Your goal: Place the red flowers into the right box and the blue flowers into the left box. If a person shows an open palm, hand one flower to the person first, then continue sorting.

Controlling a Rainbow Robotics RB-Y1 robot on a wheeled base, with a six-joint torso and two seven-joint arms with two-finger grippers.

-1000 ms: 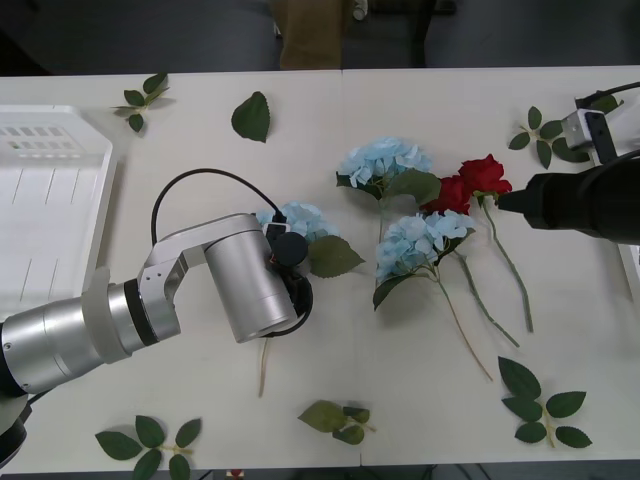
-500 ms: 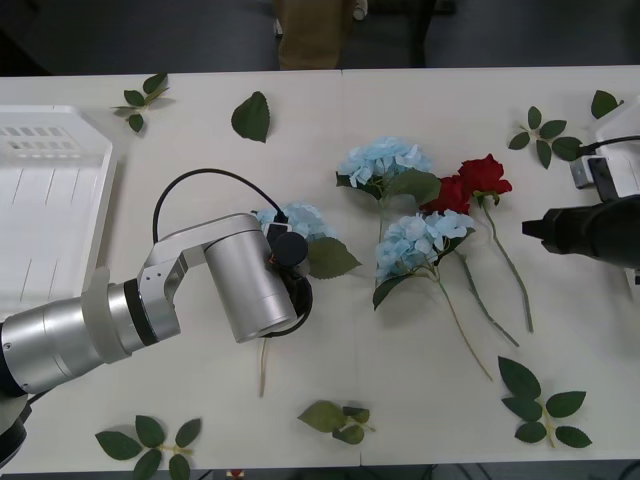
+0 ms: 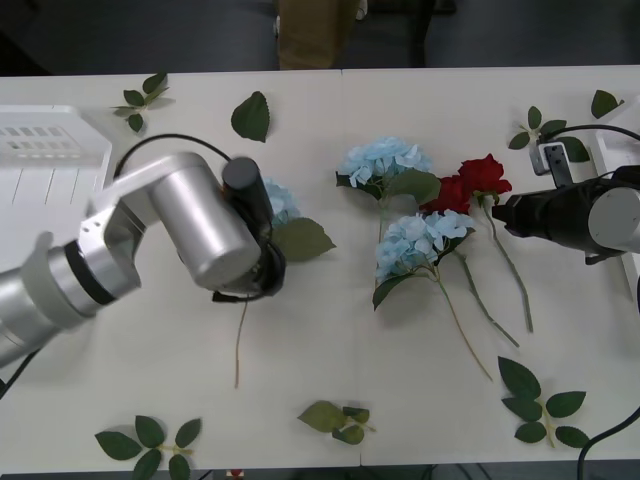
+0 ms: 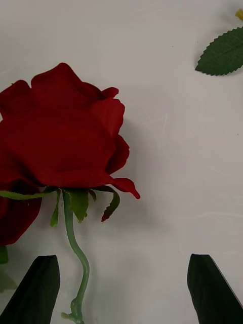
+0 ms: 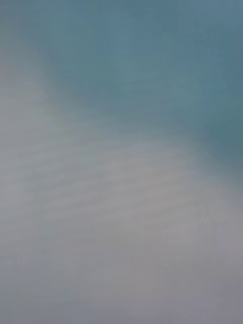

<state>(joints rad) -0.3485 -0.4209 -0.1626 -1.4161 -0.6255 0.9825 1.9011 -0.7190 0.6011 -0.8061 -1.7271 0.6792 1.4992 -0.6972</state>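
- Since the earlier frame our left arm [image 3: 190, 225] has swung up and toward the left box [image 3: 50, 200], and the blue flower [image 3: 280, 205] with its leaf and stem has shifted with it; our right gripper [image 3: 503, 212] has come back in from the table edge to the roses.
- Nearest us, loose leaf sprigs [image 3: 150, 440] lie along the table's front edge, apart from the work.
- Left gripper: it sits under the arm's wrist, over that blue flower. Its fingers are shut on the flower's stem. Its wrist view gives pale blue and grey at close range, no outlines.
- Right gripper, the relation that matters: the red rose [image 3: 485, 175] lies just off its tip, toward table centre. The stem [image 3: 508, 265] runs from the head back toward us, so its long axis crosses the gripper's line of reach. Our right arm is clearly the nearer one.
- The right wrist view adds what the front view hides: the black fingers [image 4: 35, 291] stand apart, with the rose stem [image 4: 76, 248] curving down beside one finger, off-centre in the gap.
- Further in, two blue flowers [image 3: 385, 160] and a second rose [image 3: 450, 192] lie bunched mid-table.
- The right box [image 3: 625, 135] edge shows far right.
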